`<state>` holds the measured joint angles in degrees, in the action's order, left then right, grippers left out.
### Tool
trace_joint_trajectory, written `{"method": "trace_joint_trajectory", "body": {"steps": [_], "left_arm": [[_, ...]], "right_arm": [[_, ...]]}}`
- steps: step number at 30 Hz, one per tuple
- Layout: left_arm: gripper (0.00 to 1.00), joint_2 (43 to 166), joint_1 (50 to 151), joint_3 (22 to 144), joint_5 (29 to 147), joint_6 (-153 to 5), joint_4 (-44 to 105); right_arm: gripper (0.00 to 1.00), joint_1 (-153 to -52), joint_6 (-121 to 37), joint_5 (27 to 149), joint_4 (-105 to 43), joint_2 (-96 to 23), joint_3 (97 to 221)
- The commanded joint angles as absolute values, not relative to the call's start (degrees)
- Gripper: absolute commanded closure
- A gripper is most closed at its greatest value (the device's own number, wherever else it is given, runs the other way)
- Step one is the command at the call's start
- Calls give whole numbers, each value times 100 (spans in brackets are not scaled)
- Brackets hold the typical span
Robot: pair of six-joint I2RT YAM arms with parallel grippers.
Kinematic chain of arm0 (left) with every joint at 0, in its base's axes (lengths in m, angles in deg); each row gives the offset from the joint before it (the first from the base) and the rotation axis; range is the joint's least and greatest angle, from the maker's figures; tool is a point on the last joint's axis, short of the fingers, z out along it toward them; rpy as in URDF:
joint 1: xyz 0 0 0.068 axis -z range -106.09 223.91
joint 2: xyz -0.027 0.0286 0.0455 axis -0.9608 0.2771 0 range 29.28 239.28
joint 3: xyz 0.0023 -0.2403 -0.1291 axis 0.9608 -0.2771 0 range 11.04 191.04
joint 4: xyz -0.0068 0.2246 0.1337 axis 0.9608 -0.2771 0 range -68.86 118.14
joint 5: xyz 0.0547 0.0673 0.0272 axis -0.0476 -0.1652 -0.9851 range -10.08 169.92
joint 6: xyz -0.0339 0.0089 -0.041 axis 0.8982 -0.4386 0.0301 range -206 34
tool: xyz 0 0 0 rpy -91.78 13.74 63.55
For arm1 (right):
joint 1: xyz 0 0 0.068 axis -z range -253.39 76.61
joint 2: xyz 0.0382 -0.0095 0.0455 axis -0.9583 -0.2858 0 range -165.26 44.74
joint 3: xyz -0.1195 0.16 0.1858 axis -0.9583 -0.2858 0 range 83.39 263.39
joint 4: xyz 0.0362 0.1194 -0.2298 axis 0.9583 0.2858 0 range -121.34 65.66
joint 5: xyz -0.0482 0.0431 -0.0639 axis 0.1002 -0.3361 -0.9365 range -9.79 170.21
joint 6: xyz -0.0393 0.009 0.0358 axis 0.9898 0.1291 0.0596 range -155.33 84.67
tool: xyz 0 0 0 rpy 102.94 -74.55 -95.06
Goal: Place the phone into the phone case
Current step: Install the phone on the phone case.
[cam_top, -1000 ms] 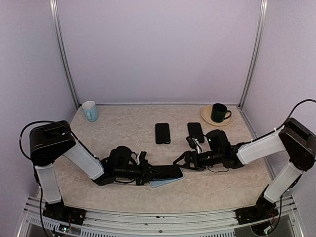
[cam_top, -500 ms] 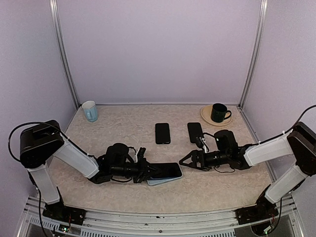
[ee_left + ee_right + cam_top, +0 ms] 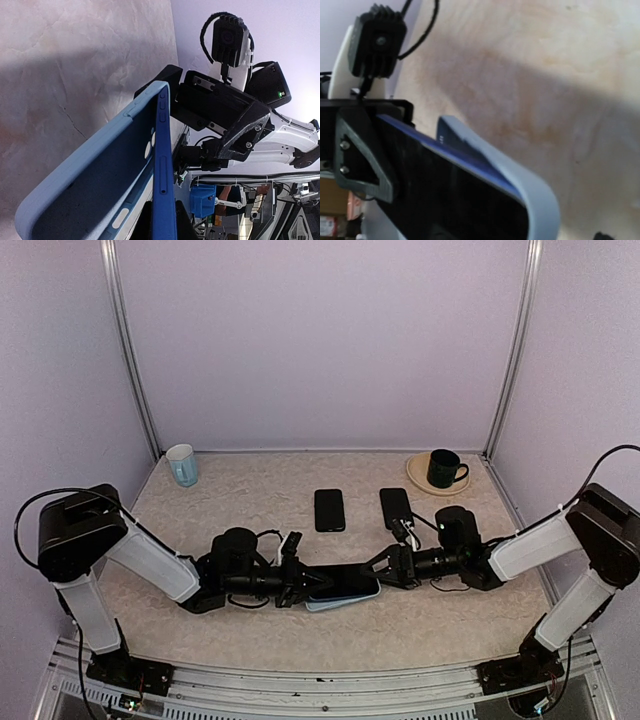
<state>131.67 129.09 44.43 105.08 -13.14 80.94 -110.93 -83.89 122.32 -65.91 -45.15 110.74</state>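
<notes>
**Operator:** Beige marbled tabletop [image 3: 250, 500], lavender walls behind. Locate the phone.

**Technician:** The phone [image 3: 345, 583] lies screen-up near the front centre, on top of the light-blue phone case [image 3: 338, 606], between the two arms. In the right wrist view the case corner curls up around the phone's right end, yet the phone's blue side edge shows above the case wall. In the left wrist view the case lining is exposed beside the phone's button edge. Seating therefore appears partial.

**Operator:** State of the left gripper?

**Technician:** The left gripper [image 3: 297, 580] is clamped tight on the left end of the phone. Whether the case lip is pinched as well cannot be determined. The probable purpose is to anchor the assembly so it does not slide when worked from the opposite end.

**Operator:** And the right gripper?

**Technician:** The right gripper [image 3: 384, 567] has its fingers spread wide and holds nothing. It sits just beside the phone's right end. That position suits pressing the phone down or pushing the case corner over it.

**Operator:** Risk?

**Technician:** Uneven pressure may pop the right-end corner free of the case lip.
</notes>
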Motion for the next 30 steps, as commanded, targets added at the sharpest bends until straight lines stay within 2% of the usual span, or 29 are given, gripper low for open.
{"method": "trace_joint_trajectory", "body": {"steps": [1, 15, 30], "left_arm": [[100, 12984, 13010, 4652, 10751, -1488, 8746], [100, 13037, 13093, 4984, 10716, -1894, 8239], [100, 13027, 13085, 5024, 10593, -1989, 7900]], "right_arm": [[4, -11198, -8598, 12595, -7248, -4693, 11054], [20, -11379, -9290, 13037, -8230, -4922, 11031], [56, -11521, -9534, 13262, -8818, -5217, 10985]]}}
